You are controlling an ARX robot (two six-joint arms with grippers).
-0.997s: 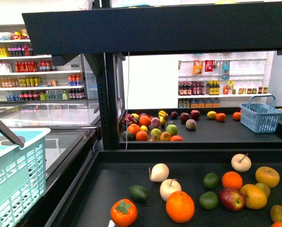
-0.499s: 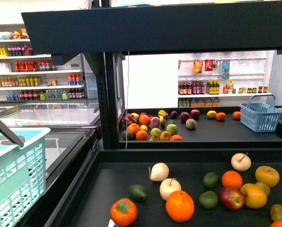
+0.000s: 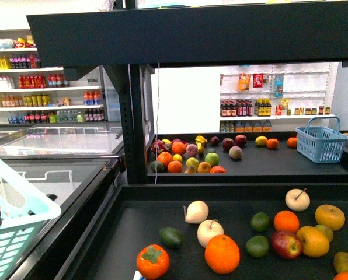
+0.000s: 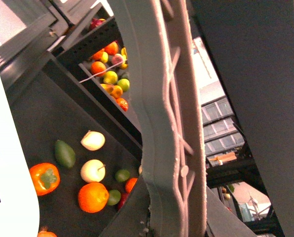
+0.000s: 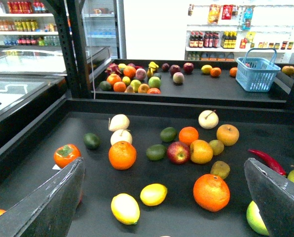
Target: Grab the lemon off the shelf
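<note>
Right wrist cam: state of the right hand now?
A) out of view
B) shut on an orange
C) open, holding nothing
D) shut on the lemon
C: the right hand is spread wide with nothing held in it, and the lemon lies free on the shelf.

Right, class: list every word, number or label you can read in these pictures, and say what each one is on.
No text here can be read.
Bottles: labels too small.
Hanging packets: print blurred.
White panel: black marks cut off at the edge, unreadable.
</note>
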